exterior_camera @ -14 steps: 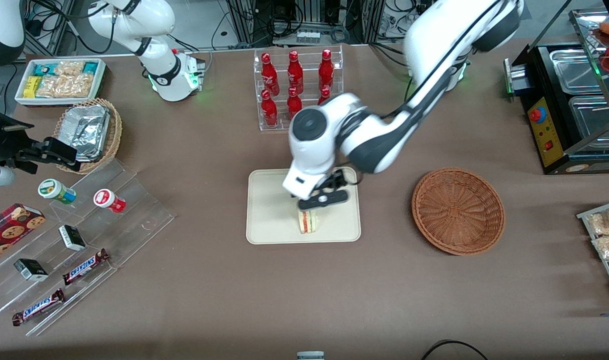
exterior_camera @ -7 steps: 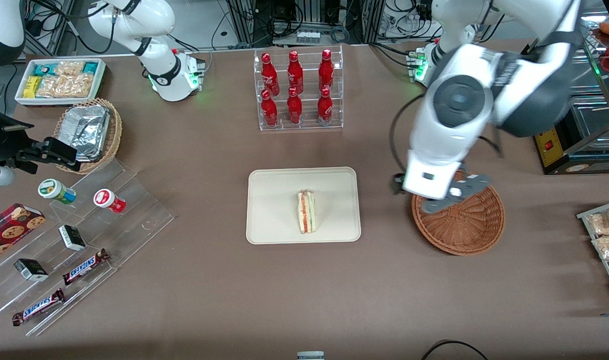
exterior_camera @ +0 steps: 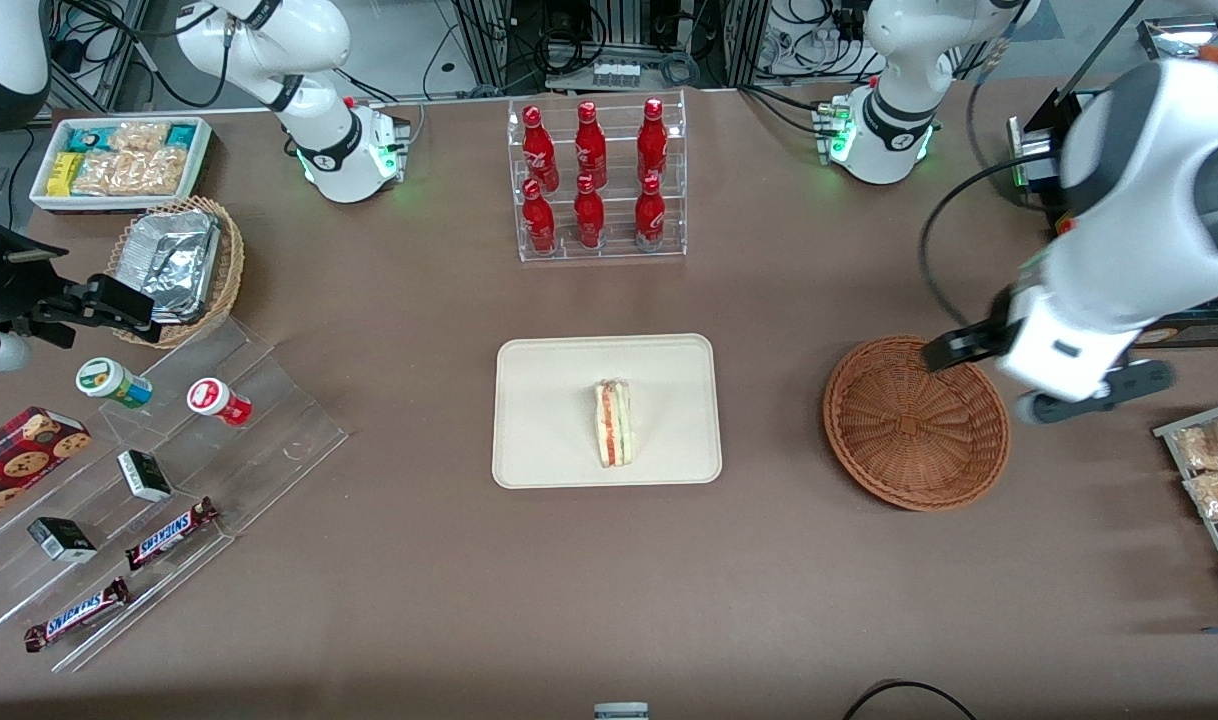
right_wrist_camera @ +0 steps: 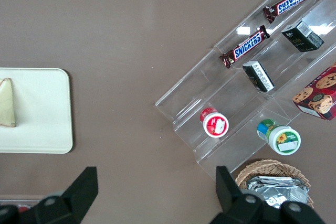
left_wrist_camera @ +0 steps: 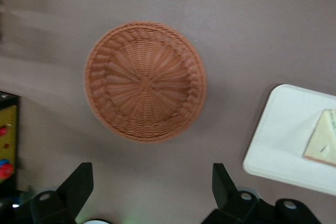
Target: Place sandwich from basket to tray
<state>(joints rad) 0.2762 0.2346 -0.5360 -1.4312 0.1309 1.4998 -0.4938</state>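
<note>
We find the sandwich [exterior_camera: 614,423] lying on the tray [exterior_camera: 539,420], standing on its edge with the filling layers facing up. The basket [exterior_camera: 915,422] sits on the tabletop [exterior_camera: 609,580] toward the working arm's end, well apart from the tray. The pincer [left_wrist_camera: 152,195] hangs above the tabletop just beside the basket, fingers [left_wrist_camera: 79,184] spread wide with nothing between them.

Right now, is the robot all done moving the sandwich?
It looks done. The sandwich sits on the tray, and the basket is empty. The pincer is open, holds nothing and hangs above the table beside the basket, toward the working arm's end. Nothing seems left to do.
</note>
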